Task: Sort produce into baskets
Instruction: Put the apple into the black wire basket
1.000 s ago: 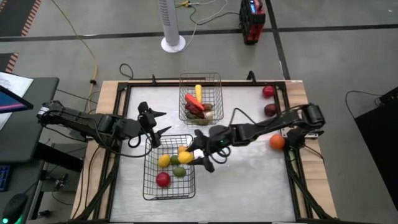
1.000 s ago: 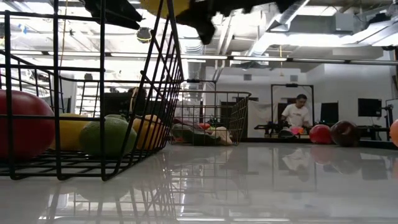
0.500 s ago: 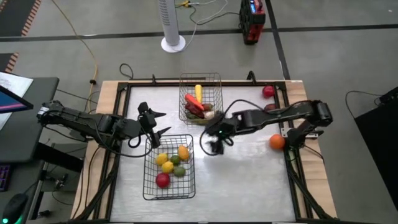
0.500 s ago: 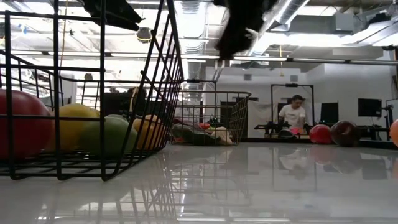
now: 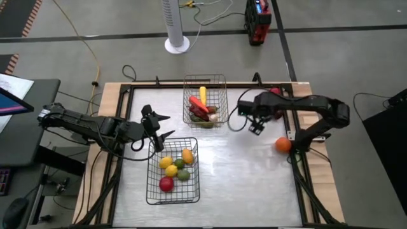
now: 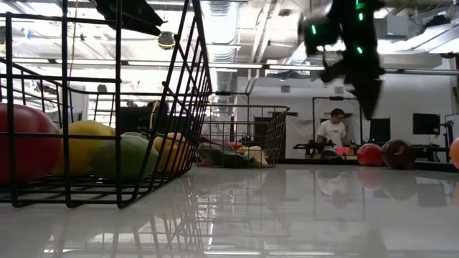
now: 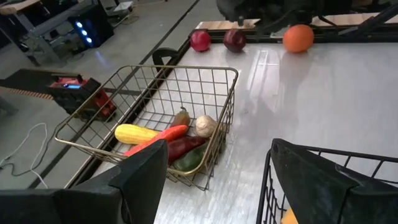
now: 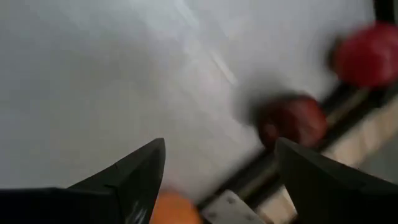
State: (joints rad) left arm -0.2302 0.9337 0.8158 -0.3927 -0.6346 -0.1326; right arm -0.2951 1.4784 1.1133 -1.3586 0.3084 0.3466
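Three fruits left loose at the table's right side: bright red apple (image 5: pixel 274 93) by the far right corner, dark red apple (image 8: pixel 293 119) just nearer than it, orange (image 5: pixel 283 145) further down the right edge. All three well apart from the baskets.

Fruit basket (image 5: pixel 173 170) near the front left: lemons, lime, an orange piece, red apple inside. Vegetable basket (image 5: pixel 205 100) at the far edge, middle: yellow piece, red peppers, garlic.

My right claw (image 5: pixel 257 122) hangs above the tabletop, empty, jaws spread, close to the dark apple and aimed toward that corner. Left claw (image 5: pixel 159 126) waits released over the far rim of the fruit basket, holding nothing.

Step in hand, as I judge it: fetch the dark apple.
- Centre the jaws over its widest part before lowering; round toys roll off a skewed pinch.
- The table's raised frame sits just behind it; approach from the table side so a finger doesn't strike the rail.
- Avoid nudging the bright apple.
- Lift clear before swinging to the fruit basket.
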